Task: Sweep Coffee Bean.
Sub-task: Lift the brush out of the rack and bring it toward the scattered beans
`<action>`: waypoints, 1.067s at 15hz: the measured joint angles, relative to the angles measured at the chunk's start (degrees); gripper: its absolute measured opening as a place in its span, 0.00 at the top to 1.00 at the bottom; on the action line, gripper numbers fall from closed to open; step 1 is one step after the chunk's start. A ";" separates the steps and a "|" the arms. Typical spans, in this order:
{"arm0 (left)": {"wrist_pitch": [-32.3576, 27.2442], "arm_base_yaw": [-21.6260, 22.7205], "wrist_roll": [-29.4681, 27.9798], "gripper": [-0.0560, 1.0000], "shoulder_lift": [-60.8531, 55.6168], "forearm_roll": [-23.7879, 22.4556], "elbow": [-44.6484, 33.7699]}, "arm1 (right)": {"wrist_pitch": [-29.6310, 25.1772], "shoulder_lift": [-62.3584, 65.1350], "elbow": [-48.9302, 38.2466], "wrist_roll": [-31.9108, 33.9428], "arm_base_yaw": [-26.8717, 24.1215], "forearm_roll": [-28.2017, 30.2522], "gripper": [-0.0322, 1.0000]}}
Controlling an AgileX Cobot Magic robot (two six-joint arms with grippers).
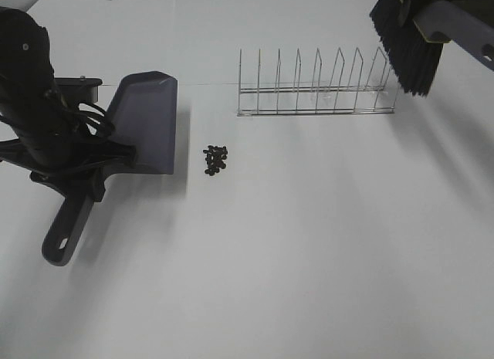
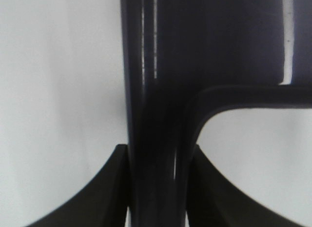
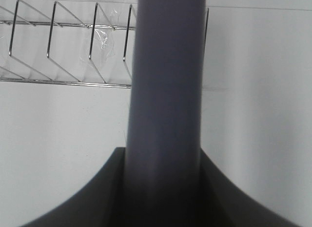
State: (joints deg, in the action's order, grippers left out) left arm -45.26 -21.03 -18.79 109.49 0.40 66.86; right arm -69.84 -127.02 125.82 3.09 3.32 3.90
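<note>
Your left tool (image 2: pixel 156 188) is clenched on the dustpan (image 1: pixel 147 120) handle, your right tool (image 3: pixel 163 188) on the brush (image 1: pixel 411 54) handle. Sweeping has not begun: the coffee bean (image 1: pixel 216 159) heap, tiny dark ovals, sits just beside the glossy grey dustpan's lip. Next, lower the stiff black bristles, well apart from the dustpan, behind the beans.

On a white table (image 1: pixel 324 251), a dustpan (image 1: pixel 147 123) is laid at left, with coffee beans (image 1: pixel 215 160) just beside it. A wire rack (image 1: pixel 316 90) is set upper right.
</note>
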 joint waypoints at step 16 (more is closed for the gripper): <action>2.64 -4.47 -4.53 0.69 8.14 -1.09 -2.41 | 17.42 9.80 -34.84 13.35 15.81 9.51 0.70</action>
State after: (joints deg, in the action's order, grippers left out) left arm -42.63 -25.50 -23.32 117.63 -0.69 64.46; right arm -52.43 -117.23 90.99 16.44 19.14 13.41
